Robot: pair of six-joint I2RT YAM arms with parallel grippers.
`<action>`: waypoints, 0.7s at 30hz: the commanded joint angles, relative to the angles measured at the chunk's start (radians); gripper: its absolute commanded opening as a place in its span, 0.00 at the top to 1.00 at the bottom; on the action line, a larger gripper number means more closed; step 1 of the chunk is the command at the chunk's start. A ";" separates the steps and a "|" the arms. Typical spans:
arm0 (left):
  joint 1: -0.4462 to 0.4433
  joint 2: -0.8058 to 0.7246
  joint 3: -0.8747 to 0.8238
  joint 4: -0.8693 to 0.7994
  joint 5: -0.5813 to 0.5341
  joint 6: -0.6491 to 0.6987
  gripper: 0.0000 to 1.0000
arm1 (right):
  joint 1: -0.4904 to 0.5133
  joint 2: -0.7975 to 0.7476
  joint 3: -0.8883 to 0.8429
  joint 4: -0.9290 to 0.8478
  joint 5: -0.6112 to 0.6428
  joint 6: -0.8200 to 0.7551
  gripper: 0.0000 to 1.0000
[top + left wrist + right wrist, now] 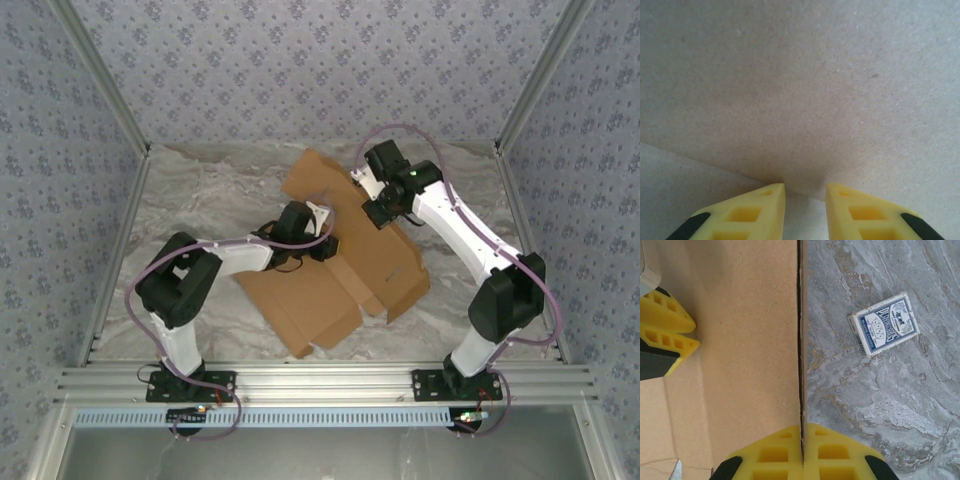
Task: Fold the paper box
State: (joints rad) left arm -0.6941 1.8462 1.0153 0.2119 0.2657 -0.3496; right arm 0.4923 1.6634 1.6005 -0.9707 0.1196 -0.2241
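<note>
Right gripper [802,440] pinching box [310,300] edge; left gripper [805,195] slightly spread over cardboard, holding nothing. Risk: thin edge slipping free, box springing flat, skidding on table [880,405].

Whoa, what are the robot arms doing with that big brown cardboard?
They are folding a paper box, now mostly a flat brown sheet on the table. The right claw is shut on one edge of it. The left claw is right up against the cardboard, its fingers a little apart.
</note>
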 commanded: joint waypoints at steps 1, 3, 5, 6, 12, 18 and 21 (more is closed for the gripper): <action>-0.006 0.019 -0.003 0.031 0.014 -0.015 0.75 | -0.006 0.008 0.007 -0.025 0.022 0.018 1.00; -0.005 0.011 -0.018 0.029 0.011 -0.017 0.76 | -0.008 0.013 0.011 -0.024 0.022 0.016 1.00; -0.007 -0.008 -0.040 0.032 0.005 -0.017 0.76 | -0.010 0.019 0.016 -0.025 0.023 0.013 1.00; -0.005 -0.015 -0.047 0.032 0.004 -0.017 0.75 | -0.013 0.020 0.019 -0.026 0.022 0.012 1.00; -0.006 -0.051 -0.100 0.037 -0.009 -0.018 0.73 | -0.021 0.037 0.030 -0.026 0.025 0.009 1.00; -0.006 -0.021 -0.113 0.041 -0.021 -0.019 0.74 | -0.023 0.045 0.037 -0.025 0.026 0.008 1.00; -0.005 0.006 -0.122 0.063 -0.028 -0.029 0.76 | -0.023 0.050 0.043 -0.027 0.029 0.012 1.00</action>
State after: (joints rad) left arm -0.6960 1.8256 0.9134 0.2665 0.2592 -0.3653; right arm 0.4770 1.7092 1.6035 -0.9806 0.1261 -0.2245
